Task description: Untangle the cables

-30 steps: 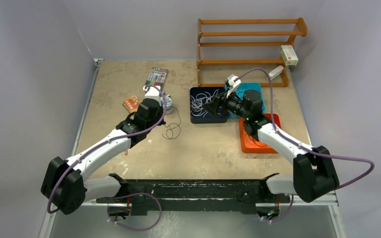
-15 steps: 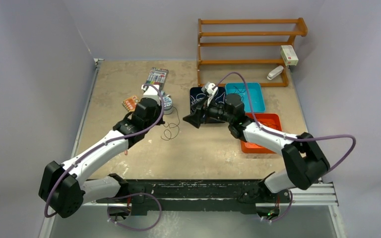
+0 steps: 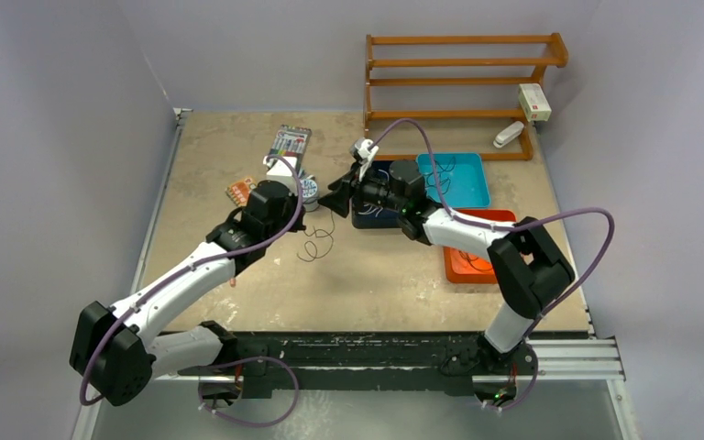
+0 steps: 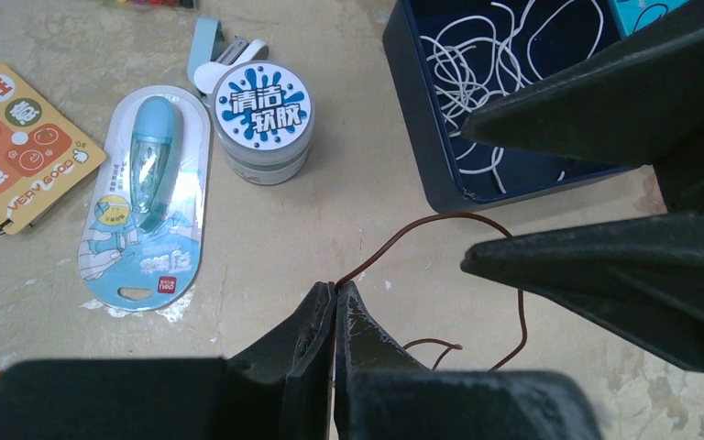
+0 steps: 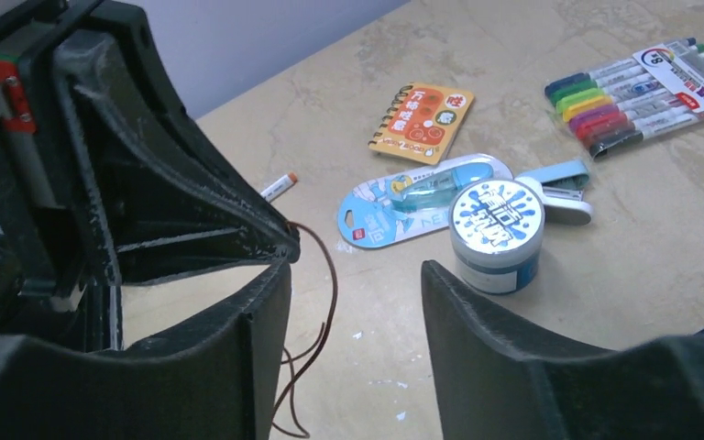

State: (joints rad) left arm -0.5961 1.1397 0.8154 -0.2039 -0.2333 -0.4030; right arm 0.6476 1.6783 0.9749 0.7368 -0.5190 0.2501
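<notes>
**Brown cable (image 4: 449, 216) pinched at mid-worktop**

The left pincer (image 4: 335, 295) is clamped tight on the brown cable. The cable arcs away from the tips and drops to the worktop (image 3: 394, 284) in loose loops. Facing it, the right pincer (image 5: 353, 275) hangs close over the same spot, its jaws wide apart with nothing between them. The cable runs just beside one of its fingers (image 5: 270, 302), though whether the two touch cannot be told. White cables (image 4: 463, 64) lie tangled in a navy tray (image 4: 422, 128) just beyond the right pincer. Beside that tray are a teal tray (image 3: 472, 188) and an orange tray (image 3: 458, 275). On the left half of the worktop sit a round tub (image 4: 263, 105), a correction-tape pack (image 4: 147, 183), a small notebook (image 4: 18, 147) and a marker set (image 5: 642, 92). A wooden rack (image 3: 463, 82) stands at the far edge
</notes>
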